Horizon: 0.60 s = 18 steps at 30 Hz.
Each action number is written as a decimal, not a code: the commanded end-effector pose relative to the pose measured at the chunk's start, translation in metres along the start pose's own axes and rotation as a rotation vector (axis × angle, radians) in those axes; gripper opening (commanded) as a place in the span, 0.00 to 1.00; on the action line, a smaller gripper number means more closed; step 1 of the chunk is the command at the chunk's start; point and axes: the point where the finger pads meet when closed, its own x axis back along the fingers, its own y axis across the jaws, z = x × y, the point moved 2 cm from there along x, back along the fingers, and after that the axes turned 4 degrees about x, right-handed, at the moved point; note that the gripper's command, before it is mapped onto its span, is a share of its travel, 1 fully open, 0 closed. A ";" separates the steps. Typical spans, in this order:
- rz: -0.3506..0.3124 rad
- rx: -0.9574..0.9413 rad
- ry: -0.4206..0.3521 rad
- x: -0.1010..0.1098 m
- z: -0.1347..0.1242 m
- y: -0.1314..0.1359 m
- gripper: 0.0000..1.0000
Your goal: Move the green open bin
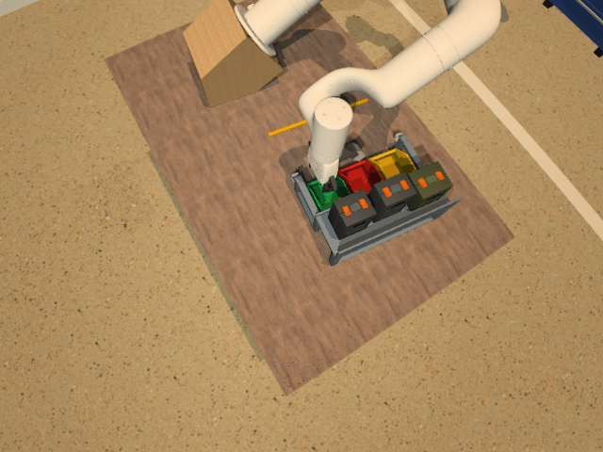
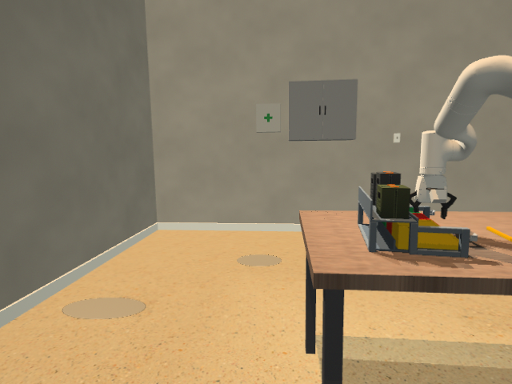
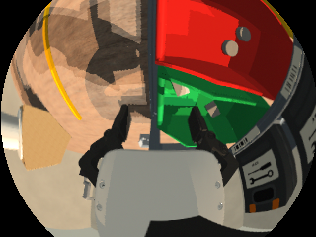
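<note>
The green bin (image 1: pixel 318 195) (image 3: pixel 234 120) sits at one end of the grey shelf (image 1: pixel 331 238) (image 2: pixel 440 230) (image 3: pixel 153 84), beside the red bin (image 1: pixel 360 179) (image 3: pixel 197 30). The yellow bin (image 1: pixel 392 166) (image 2: pixel 436 240) is at the other end. Two small parts show inside the green bin: a pale one (image 3: pixel 182 90) and a greyish one (image 3: pixel 212 109). My gripper (image 2: pixel 430 213) (image 3: pixel 160 112) is open and empty, pointing down. In the wrist view one finger is over the green bin's interior, the other beyond the shelf's front rail. Whether a fingertip is below the bin's rim is unclear.
Two dark cases (image 1: pixel 351 214) (image 1: pixel 393 197) and an olive case (image 1: pixel 429 185) (image 2: pixel 393 202) stand on the shelf's upper level, close behind the bins. A yellow strip (image 1: pixel 287 127) (image 3: pixel 47 49) lies on the table (image 1: pixel 272 292). A wooden block (image 1: pixel 234 63) (image 3: pixel 41 140) stands near the arm's base.
</note>
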 end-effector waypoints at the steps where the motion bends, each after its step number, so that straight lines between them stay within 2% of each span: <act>1: -0.001 0.000 0.000 0.001 0.000 0.001 1.00; 18: -0.001 0.000 0.000 0.006 0.000 0.001 1.00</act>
